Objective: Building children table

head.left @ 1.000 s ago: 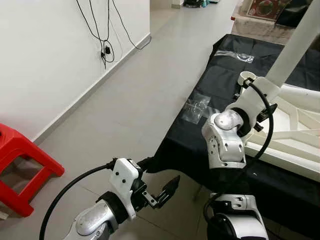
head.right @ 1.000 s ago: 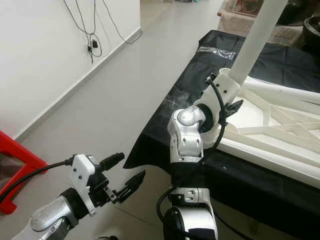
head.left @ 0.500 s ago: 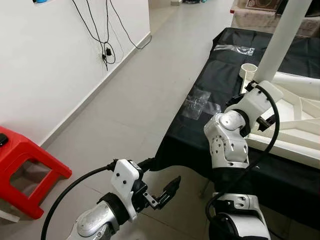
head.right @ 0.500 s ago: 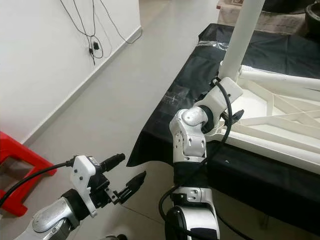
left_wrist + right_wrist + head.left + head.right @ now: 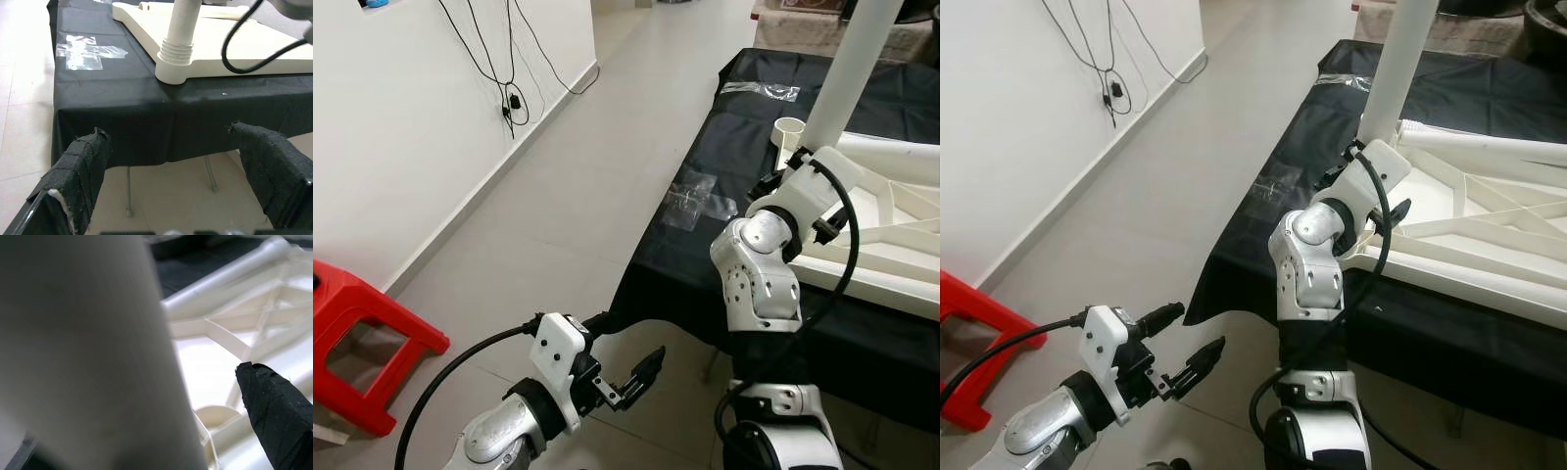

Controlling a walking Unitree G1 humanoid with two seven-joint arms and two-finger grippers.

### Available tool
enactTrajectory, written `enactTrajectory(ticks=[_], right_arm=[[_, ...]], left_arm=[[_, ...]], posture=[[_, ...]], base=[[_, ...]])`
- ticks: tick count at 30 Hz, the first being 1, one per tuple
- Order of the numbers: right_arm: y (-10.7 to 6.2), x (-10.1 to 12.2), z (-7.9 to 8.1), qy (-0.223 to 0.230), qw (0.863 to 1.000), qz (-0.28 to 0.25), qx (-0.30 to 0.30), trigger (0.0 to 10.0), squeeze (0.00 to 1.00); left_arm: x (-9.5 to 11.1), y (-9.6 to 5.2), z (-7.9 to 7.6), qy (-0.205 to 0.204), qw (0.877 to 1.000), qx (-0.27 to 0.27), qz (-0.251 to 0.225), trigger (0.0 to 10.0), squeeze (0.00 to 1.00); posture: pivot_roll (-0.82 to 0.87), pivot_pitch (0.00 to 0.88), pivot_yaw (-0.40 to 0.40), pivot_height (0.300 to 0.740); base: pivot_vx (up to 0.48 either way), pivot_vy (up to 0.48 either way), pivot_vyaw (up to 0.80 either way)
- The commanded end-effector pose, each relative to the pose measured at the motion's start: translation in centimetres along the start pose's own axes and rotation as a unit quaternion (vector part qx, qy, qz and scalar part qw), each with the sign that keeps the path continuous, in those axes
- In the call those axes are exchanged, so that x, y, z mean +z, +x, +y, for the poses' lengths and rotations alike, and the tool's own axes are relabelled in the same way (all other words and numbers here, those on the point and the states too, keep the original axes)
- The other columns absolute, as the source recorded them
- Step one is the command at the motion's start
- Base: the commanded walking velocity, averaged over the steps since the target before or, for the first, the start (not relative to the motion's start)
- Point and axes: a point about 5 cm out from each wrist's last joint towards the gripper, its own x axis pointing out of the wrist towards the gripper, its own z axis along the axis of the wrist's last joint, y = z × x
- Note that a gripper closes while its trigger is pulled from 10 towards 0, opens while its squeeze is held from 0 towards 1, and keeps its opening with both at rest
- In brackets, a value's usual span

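Observation:
A white children's table top [image 5: 1489,225] lies upside down on a table under a black cloth [image 5: 724,157]. A white table leg [image 5: 1400,69] stands upright in the corner socket [image 5: 175,68], its threaded collar showing. My right gripper [image 5: 798,206] is at the lower part of that leg and open around it. In the right wrist view one black finger [image 5: 276,416] stands clear of the blurred leg [image 5: 88,357]. My left gripper [image 5: 631,343] hovers open and empty over the floor, short of the cloth's edge [image 5: 146,117]. A second white leg [image 5: 1489,142] lies along the top's far side.
A red plastic stool [image 5: 357,343] stands on the floor at the left by the white wall. Black cables [image 5: 514,93] hang down that wall. Clear tape strips [image 5: 700,201] lie on the black cloth. Open tiled floor runs between wall and table.
The camera has shifted a little. The upright leg stands straighter than a second ago, with my right wrist still at its base. The left arm has not moved.

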Motion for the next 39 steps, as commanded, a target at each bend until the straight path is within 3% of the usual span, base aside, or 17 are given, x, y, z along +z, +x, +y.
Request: enactTrajectory(ticks=[1, 17, 29, 30, 31, 33, 35, 36, 39], right_arm=[[-2.3, -5.2, -2.0, -0.039, 0.995, 0.087, 0.002, 10.0, 0.00], [-3.5, -5.8, -3.8, -0.086, 0.987, 0.084, 0.108, 10.0, 0.00], [-4.6, -6.3, -5.6, -0.129, 0.967, 0.080, 0.203, 10.0, 0.00], [-5.1, -6.8, -6.5, -0.159, 0.949, 0.062, 0.264, 10.0, 0.00], [-5.1, -6.8, -6.5, -0.159, 0.949, 0.062, 0.264, 10.0, 0.00], [-6.6, -7.9, -8.0, -0.177, 0.913, 0.057, 0.362, 10.0, 0.00], [-6.6, -7.9, -8.0, -0.177, 0.913, 0.057, 0.362, 10.0, 0.00], [-7.3, -8.7, -8.7, -0.184, 0.897, 0.070, 0.397, 10.0, 0.00], [-7.5, -8.9, -8.9, -0.189, 0.891, 0.077, 0.405, 10.0, 0.00]], left_arm=[[-0.6, -0.2, 0.3, 0.002, 1.000, 0.004, 0.013, 10.0, 0.00], [-0.7, 0.0, 0.5, 0.004, 1.000, 0.008, 0.009, 10.0, 0.00], [-0.9, 0.2, 0.8, 0.008, 1.000, 0.017, 0.007, 10.0, 0.00], [-0.9, 0.3, 1.1, 0.013, 0.999, 0.041, 0.005, 10.0, 0.00], [-0.9, 0.3, 1.1, 0.013, 0.999, 0.041, 0.005, 10.0, 0.00], [-1.1, 0.5, 2.0, 0.024, 0.996, 0.088, 0.005, 10.0, 0.00], [-1.1, 0.5, 2.0, 0.024, 0.996, 0.088, 0.005, 10.0, 0.00], [-1.0, 0.6, 2.6, 0.028, 0.993, 0.111, 0.006, 10.0, 0.00], [-1.0, 0.6, 2.7, 0.028, 0.993, 0.117, 0.005, 10.0, 0.00]], posture=[[0.10, 0.173, 0.029, 0.740], [0.09, 0.160, 0.024, 0.740], [0.08, 0.145, 0.020, 0.740], [0.08, 0.134, 0.019, 0.740], [0.08, 0.134, 0.019, 0.740], [0.07, 0.117, 0.022, 0.740], [0.07, 0.117, 0.022, 0.740], [0.07, 0.106, 0.026, 0.740], [0.07, 0.105, 0.028, 0.740]], base=[[0.000, 0.000, 0.00], [0.000, 0.000, 0.00], [0.000, 0.000, 0.00], [0.000, 0.000, 0.00], [0.000, 0.000, 0.00], [0.000, 0.000, 0.00], [0.000, 0.000, 0.00], [0.000, 0.000, 0.00], [0.000, 0.000, 0.00]])
